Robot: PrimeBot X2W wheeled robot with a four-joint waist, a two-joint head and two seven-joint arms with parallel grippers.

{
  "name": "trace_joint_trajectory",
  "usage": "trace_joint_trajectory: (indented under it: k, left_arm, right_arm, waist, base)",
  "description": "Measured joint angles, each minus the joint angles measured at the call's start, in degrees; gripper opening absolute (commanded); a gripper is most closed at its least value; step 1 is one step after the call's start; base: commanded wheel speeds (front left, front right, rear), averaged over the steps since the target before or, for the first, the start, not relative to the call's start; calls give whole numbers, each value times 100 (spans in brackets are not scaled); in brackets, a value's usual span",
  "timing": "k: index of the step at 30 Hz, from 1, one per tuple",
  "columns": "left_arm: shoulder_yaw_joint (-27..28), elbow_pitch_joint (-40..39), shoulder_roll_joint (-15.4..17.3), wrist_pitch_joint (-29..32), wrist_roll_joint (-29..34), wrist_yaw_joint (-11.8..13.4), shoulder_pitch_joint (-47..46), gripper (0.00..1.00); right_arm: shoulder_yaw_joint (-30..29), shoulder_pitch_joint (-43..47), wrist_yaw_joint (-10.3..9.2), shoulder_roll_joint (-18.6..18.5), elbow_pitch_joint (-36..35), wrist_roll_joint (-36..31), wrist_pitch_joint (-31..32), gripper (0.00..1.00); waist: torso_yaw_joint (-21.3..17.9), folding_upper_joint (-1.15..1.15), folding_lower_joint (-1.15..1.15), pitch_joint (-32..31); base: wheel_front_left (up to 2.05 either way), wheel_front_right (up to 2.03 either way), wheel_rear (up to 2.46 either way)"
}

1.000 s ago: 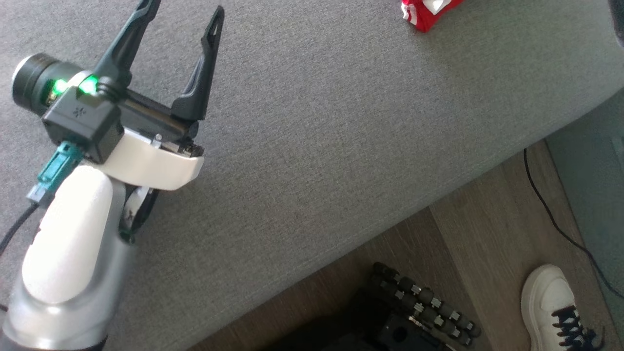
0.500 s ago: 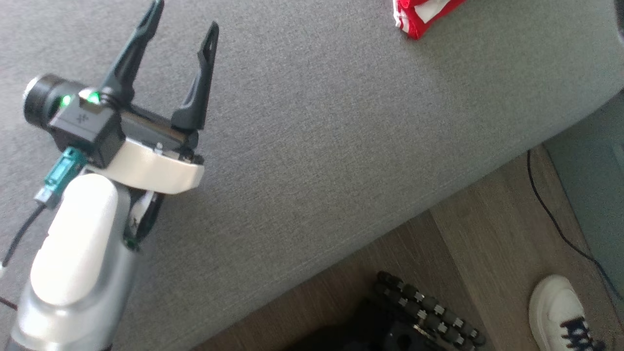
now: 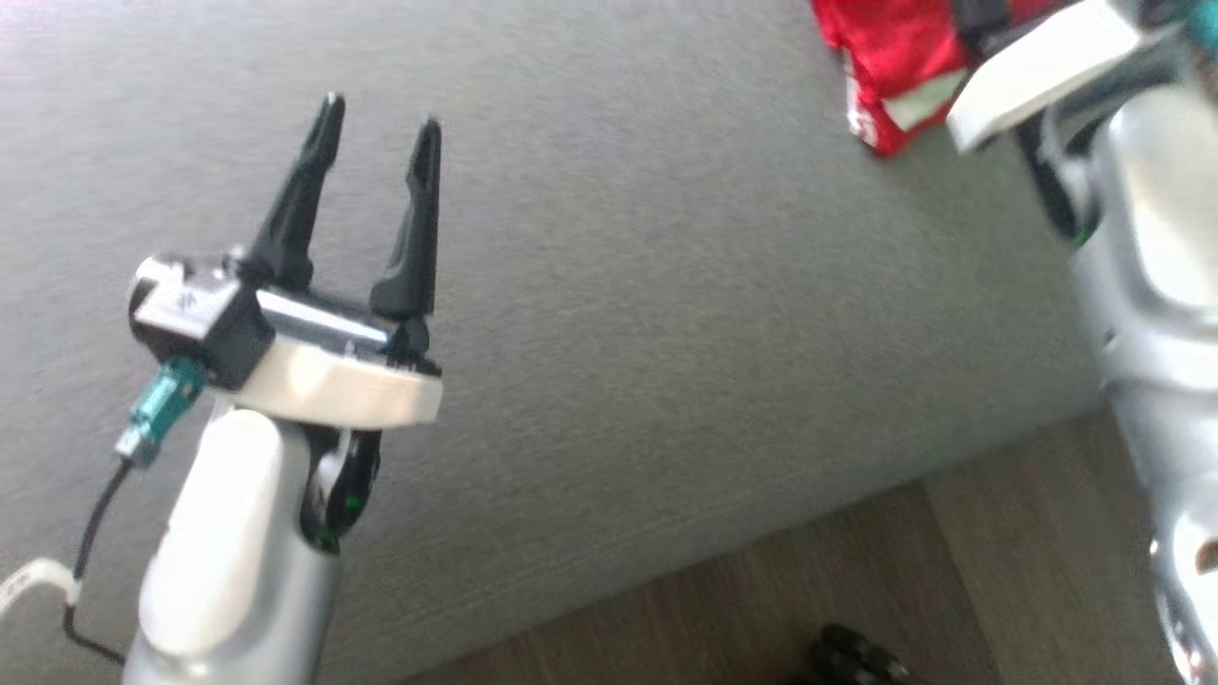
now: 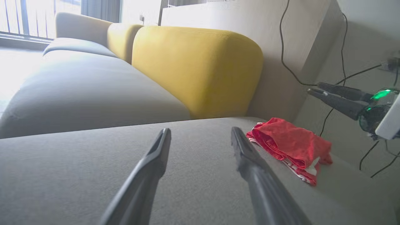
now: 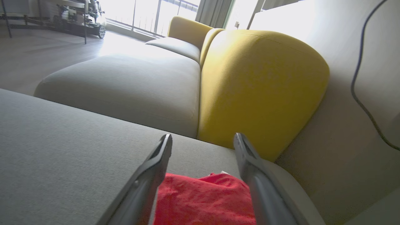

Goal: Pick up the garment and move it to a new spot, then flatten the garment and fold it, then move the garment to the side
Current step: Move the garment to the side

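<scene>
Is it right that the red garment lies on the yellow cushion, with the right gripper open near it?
Not quite. The red garment lies on the grey seat cushion, not on the yellow cushion behind it; the left wrist view shows this. The right gripper is open near it, as stated.

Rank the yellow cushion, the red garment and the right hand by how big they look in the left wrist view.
1. yellow cushion, clearly largest.
2. red garment and right hand: roughly alike; the hand is cut off by the frame edge, so no ranking between them.
</scene>
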Motion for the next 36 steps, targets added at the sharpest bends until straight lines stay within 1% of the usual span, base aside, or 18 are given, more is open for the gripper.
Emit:
trace_joint_trajectory:
  k: [3,8,13,21,25,27,29,35,36]
  left_arm:
    - [110,-14,-90,0,18,-20,327,100]
    - [414,-48,-260,0,16,-63,855,100]
    - [678,-103,-376,0,31,-62,1357,100]
    - [728,-57,-415,1,3,-59,1812,100]
    - [716,-20,-422,1,-200,53,1957,100]
    - [714,-11,-422,1,-225,103,2048,100]
    - [710,20,-423,1,-237,141,2162,100]
    - [650,319,-422,1,-211,153,2425,100]
    - [653,320,-423,1,-209,204,2441,100]
  right_arm:
    - [138,413,0,40,-222,-8,0,100]
    - [58,1259,0,114,-436,56,0,100]
    - [-287,2017,0,263,-665,91,0,100]
    - [-994,3237,-1,625,-1310,-90,1,100]
    - [-1262,3807,-1,822,-1603,-247,1,100]
    - [-1350,4024,-1,880,-1747,-401,1,100]
    - [-1437,4198,-1,962,-1824,-413,1,100]
    - [-1370,4573,-1,1036,-1907,-441,1,100]
    - [-1351,4620,-1,1040,-1913,-475,1,100]
  waist:
    - [315,0,0,-239]
    - [838,0,0,-660]
    - [1290,0,0,-1072]
    - [1865,0,0,-1606]
    - [2088,0,0,-1804]
    - [2166,0,0,-1899]
    - [2224,0,0,-1983]
    - [2306,0,0,-2141]
    - [2317,0,-1,-2156]
  base:
    - [0,0,0]
    - [0,0,0]
    - [0,0,0]
    - [0,0,0]
    - [0,0,0]
    - [0,0,0]
    - [0,0,0]
    - [0,0,0]
    - [0,0,0]
